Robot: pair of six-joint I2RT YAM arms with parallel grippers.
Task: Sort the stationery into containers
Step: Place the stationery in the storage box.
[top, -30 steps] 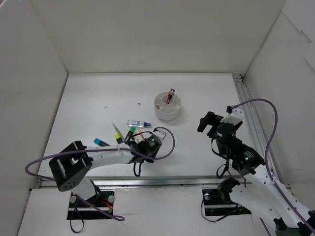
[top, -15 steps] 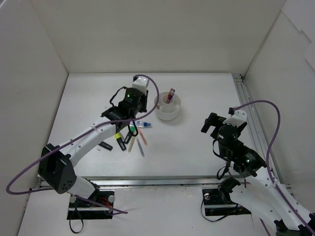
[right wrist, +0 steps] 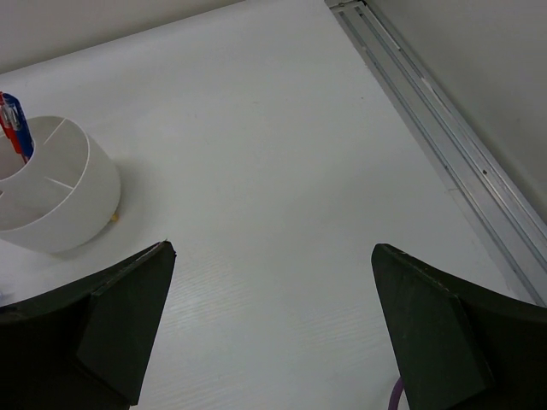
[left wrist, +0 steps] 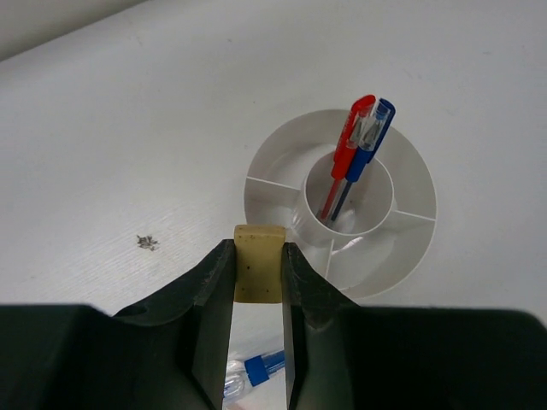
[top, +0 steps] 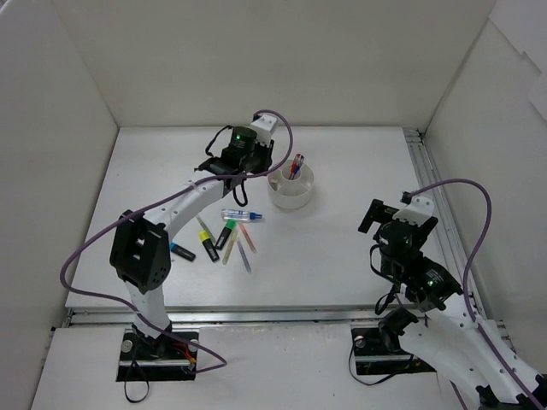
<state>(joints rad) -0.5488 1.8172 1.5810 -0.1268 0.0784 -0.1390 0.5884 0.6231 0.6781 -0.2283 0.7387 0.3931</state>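
Eraser (left wrist: 259, 269): beige, blocky, faintly speckled, upright, clamped by two opposite sides between the left gripper's (left wrist: 258, 256) fingertips, its far end standing just proud of them. In the wrist view it sits at the near-left rim of the tub (left wrist: 282, 162), a round white tub split into outer compartments around a centre cup where a red pen (left wrist: 346, 149) and a blue pen (left wrist: 369, 141) lean together. Tube (top: 242, 214) and highlighters (top: 226, 232) lie on the table near the tub; right gripper (right wrist: 272, 248) has its jaws wide apart, gripping nothing, well right of the tub.
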